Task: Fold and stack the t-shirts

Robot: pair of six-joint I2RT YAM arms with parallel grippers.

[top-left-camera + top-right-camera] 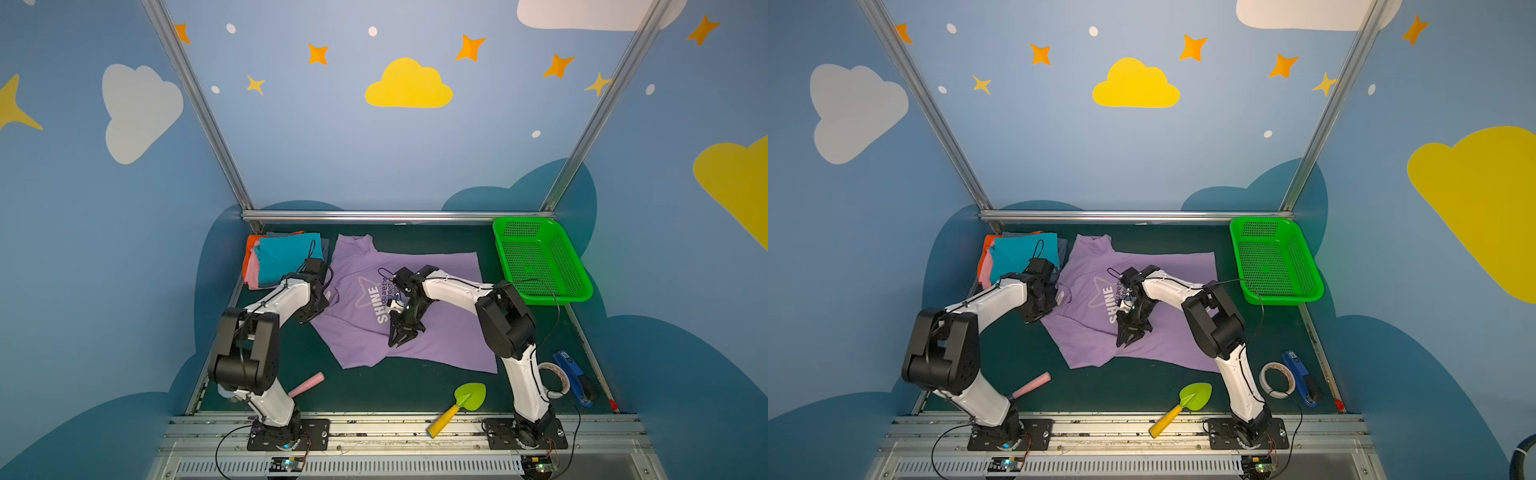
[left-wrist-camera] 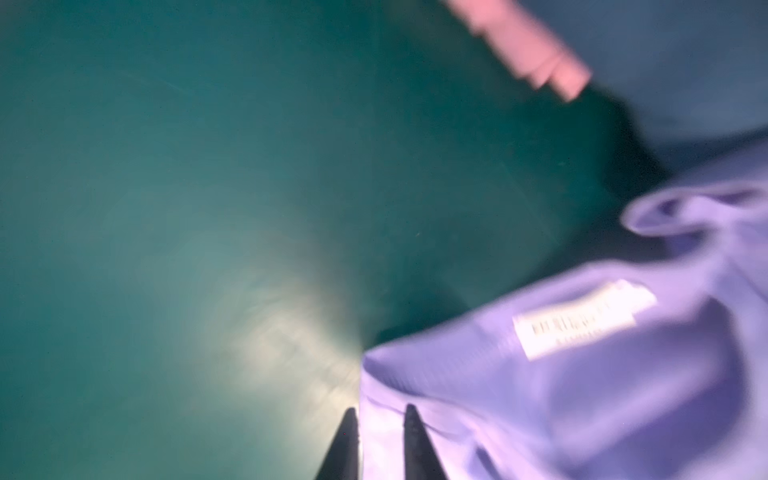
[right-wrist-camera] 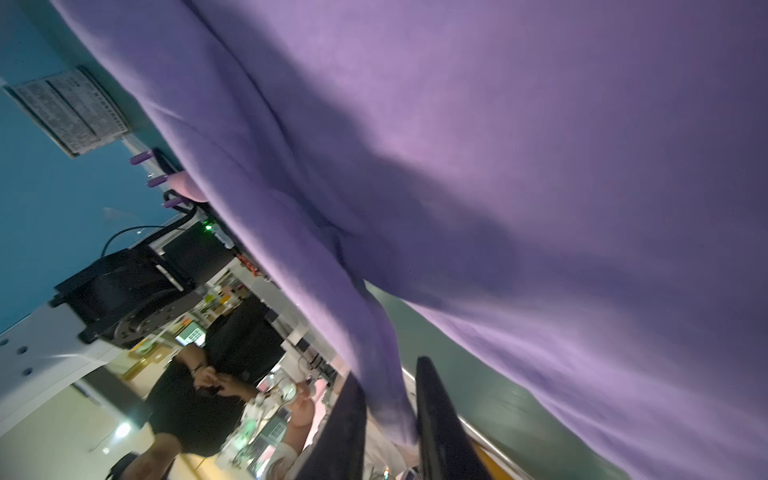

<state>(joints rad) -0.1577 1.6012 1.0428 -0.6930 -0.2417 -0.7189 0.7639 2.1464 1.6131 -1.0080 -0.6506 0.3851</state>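
The lavender t-shirt (image 1: 440, 291) lies spread on the desk (image 1: 374, 390) at the centre of both top views, my left hand (image 2: 380, 436) at its collar and right hand (image 3: 390, 415) over a lower fold, both barely parted around cloth, so I'd open wider before lifting away, to avoid snagging it.

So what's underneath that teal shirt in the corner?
A pink shirt, an orange shirt and a grey-blue shirt stick out beneath the teal shirt; anything else under it is covered.
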